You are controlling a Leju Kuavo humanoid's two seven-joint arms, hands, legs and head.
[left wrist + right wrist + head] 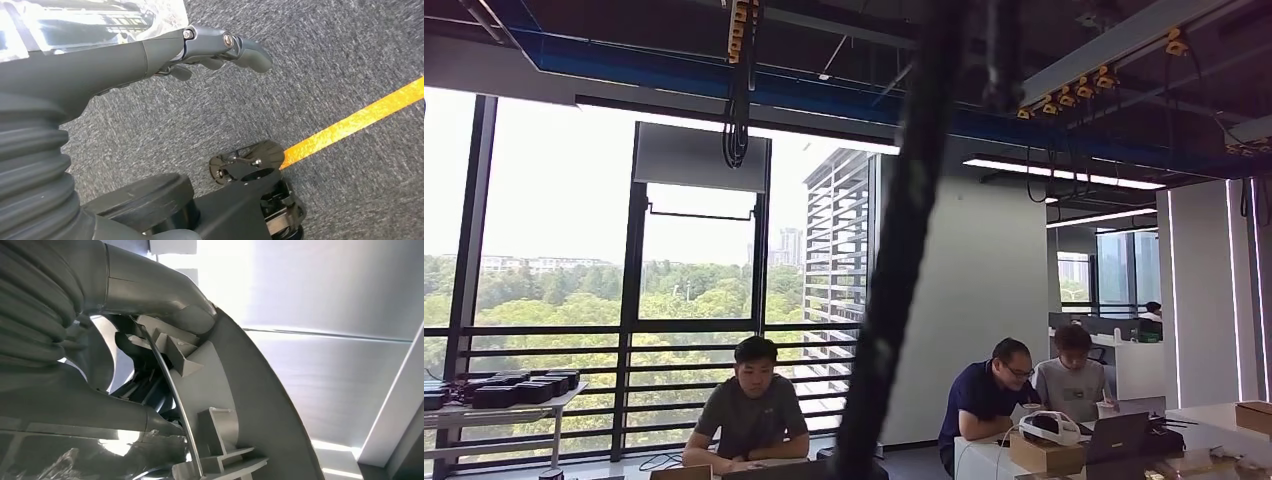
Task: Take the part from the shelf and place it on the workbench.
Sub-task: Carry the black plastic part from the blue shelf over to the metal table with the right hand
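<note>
The head view looks level and somewhat upward across an office, taking in the window wall from nine to twelve o'clock, seated people low at six and four o'clock, and a blurred dark cable very near the lens at centre. The left wrist view sits close behind the left hand and faces down at grey carpet crossed by an orange tape line at three o'clock. The right wrist view is pressed up against the right hand and a curved grey part, apparently facing upward toward a bright panel; no two views share any ground.

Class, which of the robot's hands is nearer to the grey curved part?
Right. The right hand grips the grey curved part; the left hand hangs above grey carpet, holding nothing.
</note>
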